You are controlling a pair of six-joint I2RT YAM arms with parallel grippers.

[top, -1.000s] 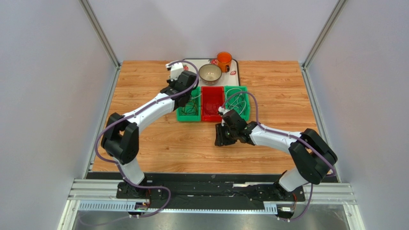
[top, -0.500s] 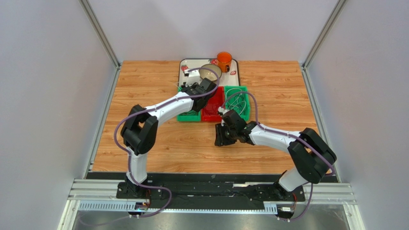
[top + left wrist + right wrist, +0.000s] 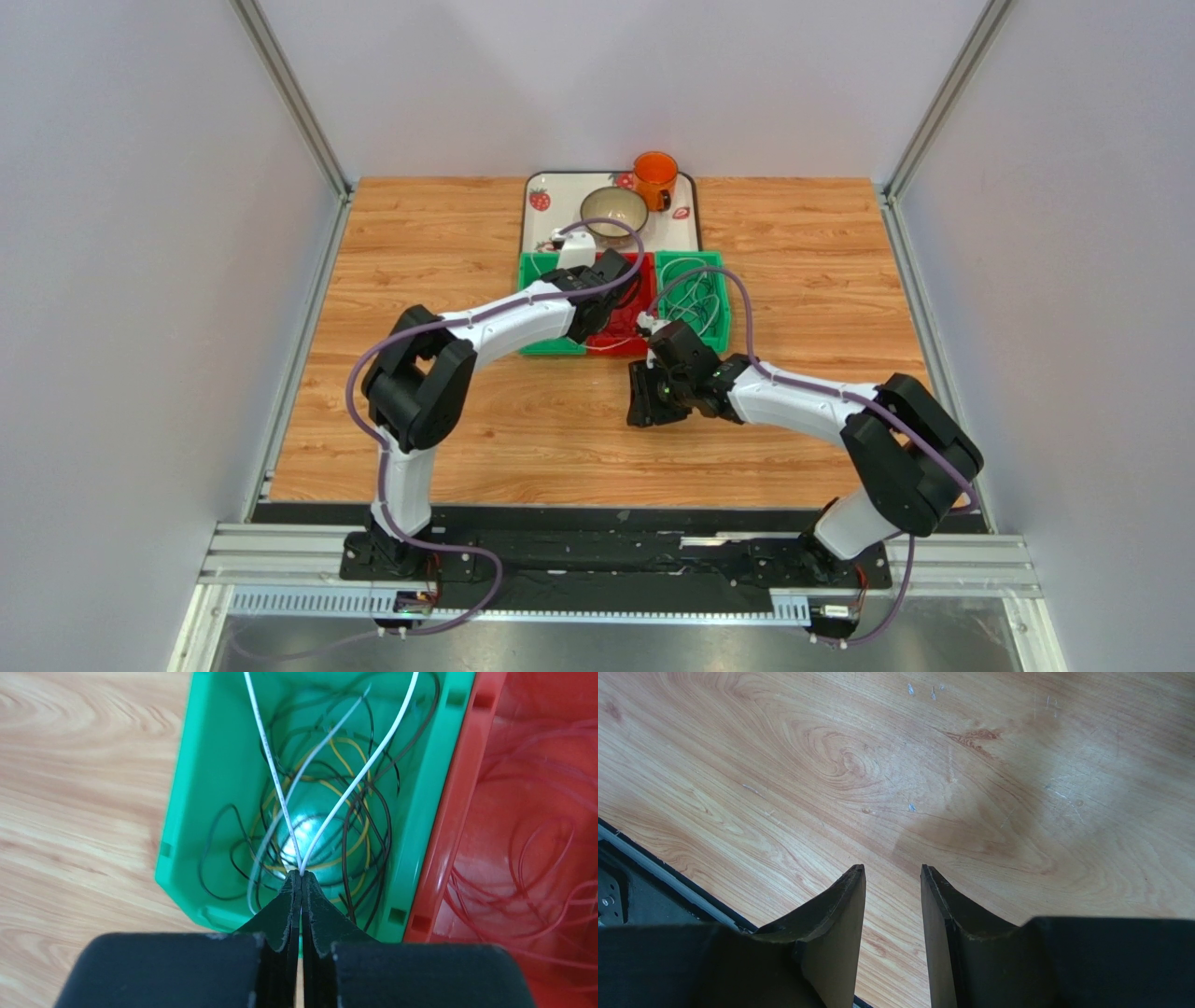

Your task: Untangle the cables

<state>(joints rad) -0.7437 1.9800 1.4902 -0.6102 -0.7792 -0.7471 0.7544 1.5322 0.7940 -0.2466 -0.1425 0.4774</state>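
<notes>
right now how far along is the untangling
Done: red cables sit apart in the red bin. In hand: the left pincer is shut on a white cable above the left green bin. Left: a tangle of black and yellow cables in that bin. The right pincer is open and empty over the table.

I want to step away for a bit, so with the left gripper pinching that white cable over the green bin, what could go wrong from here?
The white cable lies among black loops in the green bin; pulling may tighten the knot or drag the tangle out. The left gripper holds it only at the very tips, so it may slip. The right gripper hangs open over the table, so nothing steadies the bin.
</notes>
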